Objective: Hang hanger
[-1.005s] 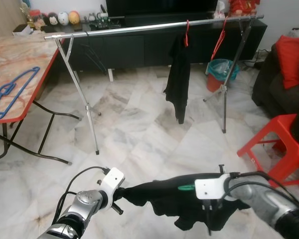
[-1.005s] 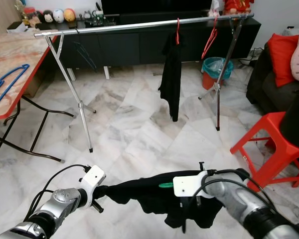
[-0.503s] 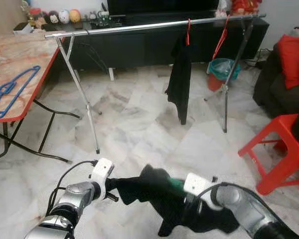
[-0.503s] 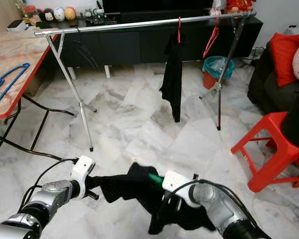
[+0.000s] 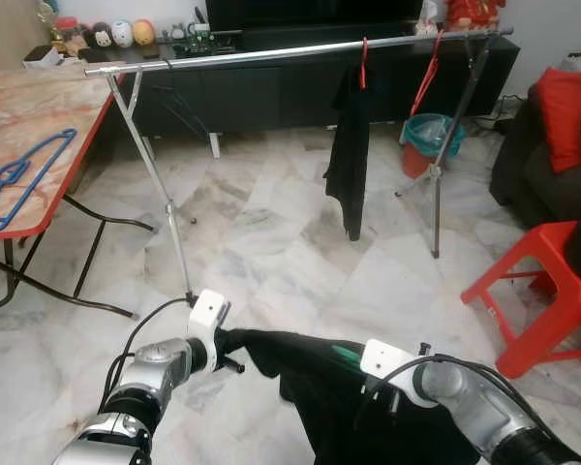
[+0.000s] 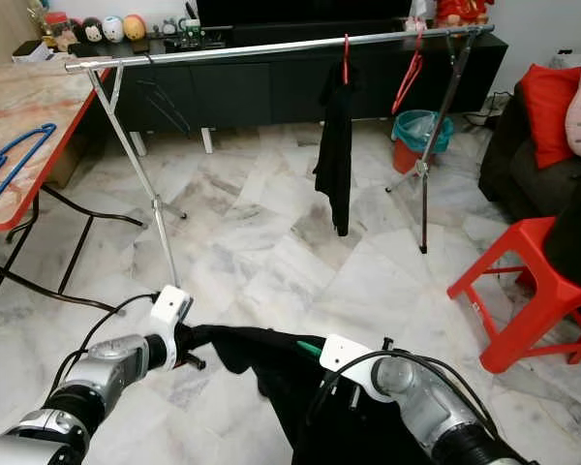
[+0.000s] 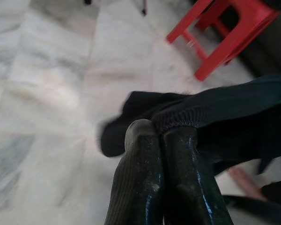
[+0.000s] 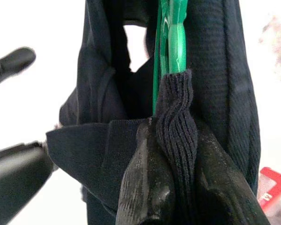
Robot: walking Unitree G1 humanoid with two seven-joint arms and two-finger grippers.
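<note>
A black garment [image 5: 305,373] with a green hanger [image 5: 347,355] inside it stretches low in front of me between both grippers. My left gripper [image 7: 161,136] is shut on one edge of the cloth. My right gripper [image 8: 171,129] is shut on a ribbed fold of the garment, right beside the green hanger [image 8: 171,42]. The rest of the cloth droops below. Farther ahead a long silver clothes rail [image 5: 271,53] spans the room. A black garment on a red hanger [image 5: 350,155] and a bare red hanger [image 5: 428,76] hang from it.
A marble-topped folding table [image 5: 39,111] with blue hangers [image 5: 19,174] stands at the left. A red stool [image 5: 537,281] and a dark sofa with a red cushion [image 5: 566,102] are at the right. A teal bin [image 5: 424,136] and a black cabinet [image 5: 261,92] sit behind the rail.
The garment, bunched up half a second ago, now droops loosely between the grippers and hangs lower. The left gripper has risen slightly, and the right has shifted a little.
</note>
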